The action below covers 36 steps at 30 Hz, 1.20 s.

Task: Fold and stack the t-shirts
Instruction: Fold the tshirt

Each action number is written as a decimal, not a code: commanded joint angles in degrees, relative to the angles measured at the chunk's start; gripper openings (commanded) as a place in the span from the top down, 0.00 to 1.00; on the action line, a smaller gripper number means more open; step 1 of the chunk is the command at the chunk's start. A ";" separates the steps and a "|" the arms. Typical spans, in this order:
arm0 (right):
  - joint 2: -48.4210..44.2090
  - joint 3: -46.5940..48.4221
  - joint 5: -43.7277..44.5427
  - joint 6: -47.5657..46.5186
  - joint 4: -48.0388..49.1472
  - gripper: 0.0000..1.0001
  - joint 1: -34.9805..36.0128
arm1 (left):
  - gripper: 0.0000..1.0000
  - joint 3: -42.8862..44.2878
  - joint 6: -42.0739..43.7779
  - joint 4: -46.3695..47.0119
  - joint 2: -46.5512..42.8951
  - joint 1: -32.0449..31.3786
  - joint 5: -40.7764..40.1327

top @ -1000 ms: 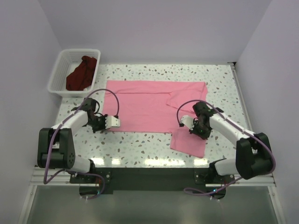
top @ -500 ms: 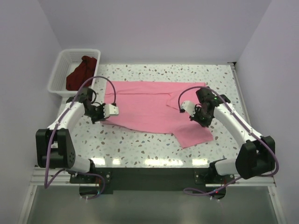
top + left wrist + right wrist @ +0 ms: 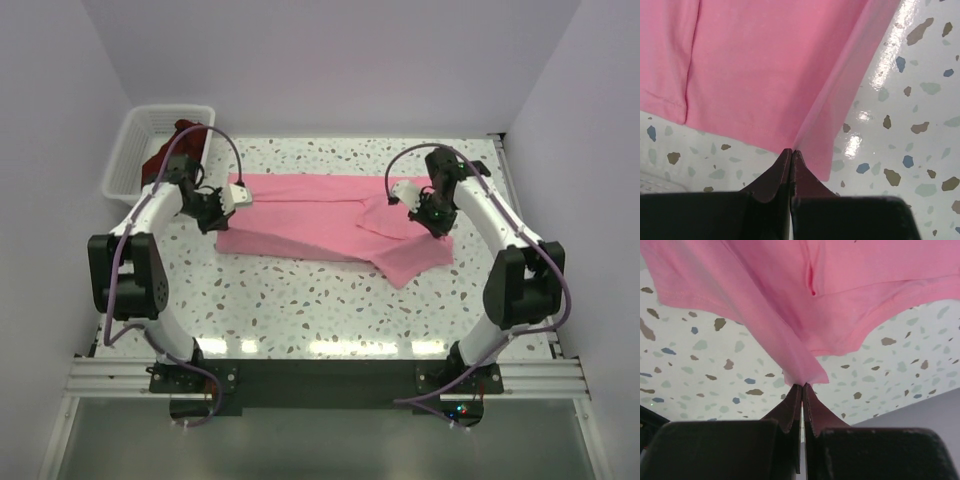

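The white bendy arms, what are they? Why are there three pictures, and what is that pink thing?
Those are two robot arms bolted to a speckled table. The big picture looks down from a camera up above. The other two pictures come from small cameras on each wrist, so you see the dark pincers up close.

The pink thing is a pink t-shirt lying on the table. The left gripper is pinched shut on one edge of it. The right gripper is pinched shut on another edge, holding that part up off the table.

A dark red t-shirt sits in the white basket at the far left corner.
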 commanded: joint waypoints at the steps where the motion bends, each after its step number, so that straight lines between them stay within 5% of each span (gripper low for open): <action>1: 3.76 6.27 -0.18 -3.29 -1.92 1.00 -0.73 | 1.00 3.53 -1.74 0.21 2.30 1.14 1.80; 14: 18.89 22.70 1.14 -5.06 -4.12 1.00 -0.90 | 1.00 7.93 -4.11 4.35 8.90 1.32 0.31; 36: 24.96 29.22 -0.88 -4.44 -4.74 1.00 -3.89 | 1.00 11.89 -3.06 4.96 13.03 1.58 -0.13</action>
